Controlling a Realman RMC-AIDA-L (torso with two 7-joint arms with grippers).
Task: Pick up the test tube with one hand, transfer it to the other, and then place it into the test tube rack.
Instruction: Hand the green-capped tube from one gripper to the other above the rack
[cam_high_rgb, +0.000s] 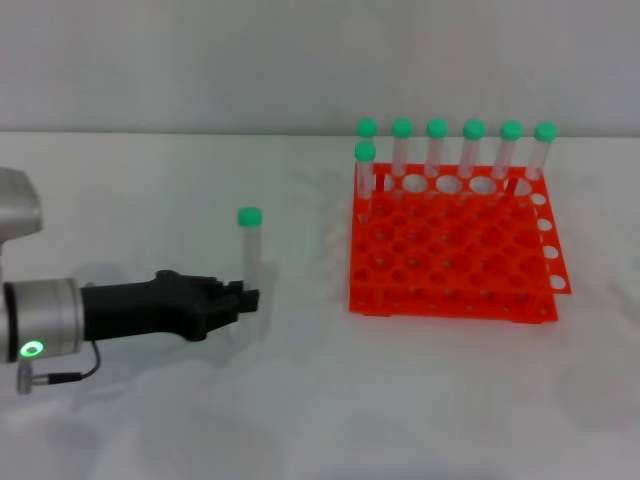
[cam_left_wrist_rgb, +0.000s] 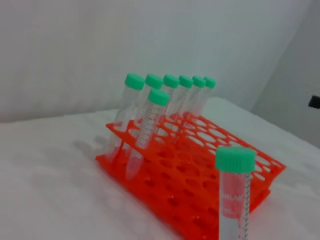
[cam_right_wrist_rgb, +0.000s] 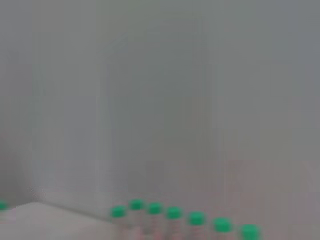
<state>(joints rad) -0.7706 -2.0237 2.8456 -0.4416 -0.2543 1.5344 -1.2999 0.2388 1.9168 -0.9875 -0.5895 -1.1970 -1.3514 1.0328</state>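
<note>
Tube in hand, or very nearly: we see the left gripper reaching in low over the white table, its black fingers closed around the lower part of a single green-capped test tube that stands upright well to the left of the test tube rack. In the left wrist view the same tube rises close before the camera, cap level, with the rack beyond it. We judge the grip as clenched on the tube near its tapered end, which leaves most of the length and the cap above the fingers; that is the weak point from here. A hold so low could let the tube lean or pivot as it is lifted, and a tilted tube would be harder for the other hand to take cleanly at the transfer. A slip there would drop it onto the table, or against the rack. The right gripper shows only as a black tip at the right edge of the left wrist view; its wrist camera shows only a row of green caps low in the picture against a grey wall, so we cannot tell its state. The orange-red rack holds seven green-capped tubes: six in a row along its far edge and one just in front of that row at its left end. Every other hole we can see stands vacant.
</note>
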